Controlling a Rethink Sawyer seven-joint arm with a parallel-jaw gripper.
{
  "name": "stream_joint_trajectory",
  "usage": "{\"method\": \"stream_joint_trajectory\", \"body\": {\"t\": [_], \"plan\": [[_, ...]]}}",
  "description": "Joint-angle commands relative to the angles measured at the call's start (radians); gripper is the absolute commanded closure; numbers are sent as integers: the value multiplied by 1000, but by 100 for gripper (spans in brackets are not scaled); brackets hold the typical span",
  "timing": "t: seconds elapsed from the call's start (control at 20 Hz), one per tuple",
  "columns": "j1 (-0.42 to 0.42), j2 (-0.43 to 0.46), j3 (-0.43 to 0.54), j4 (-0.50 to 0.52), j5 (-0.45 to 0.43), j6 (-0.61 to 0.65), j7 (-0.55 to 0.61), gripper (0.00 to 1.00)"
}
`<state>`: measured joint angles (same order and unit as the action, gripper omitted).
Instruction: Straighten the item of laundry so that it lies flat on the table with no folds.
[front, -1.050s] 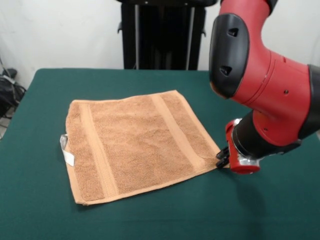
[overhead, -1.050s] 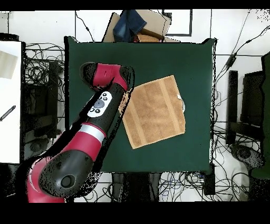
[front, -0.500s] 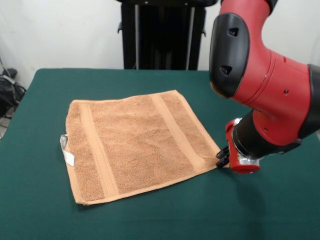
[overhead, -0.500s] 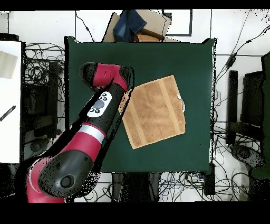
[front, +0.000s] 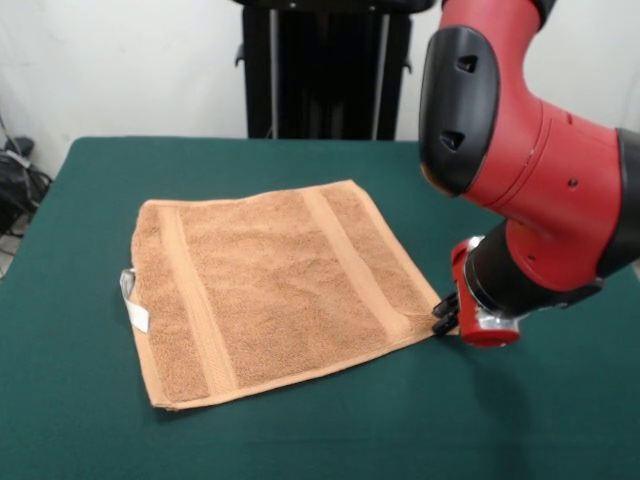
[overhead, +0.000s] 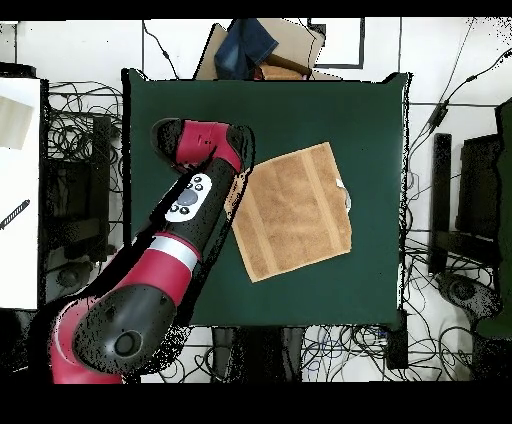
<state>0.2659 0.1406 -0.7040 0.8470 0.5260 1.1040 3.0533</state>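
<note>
Close oblique front camera, higher straight-down overhead; shared green table (front: 300, 170) (overhead: 300, 110).

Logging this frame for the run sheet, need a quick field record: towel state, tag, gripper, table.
towel: orange-tan towel spread open, no folds visible, set at an angle to the table edges
bands: two woven bands running across it
tag: white loop tag sticking out from the edge opposite the gripper
gripper: gripper low at one towel corner; shut
arm: red and black arm beside the towel
table: green table, towel near its middle
</note>
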Motion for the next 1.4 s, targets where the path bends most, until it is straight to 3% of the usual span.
{"method": "stream_joint_trajectory", "body": {"t": [0.05,1.4], "plan": [[21,61,71,54,57,-31,359,100],[25,166,68,-157,101,52,564,100]]}}
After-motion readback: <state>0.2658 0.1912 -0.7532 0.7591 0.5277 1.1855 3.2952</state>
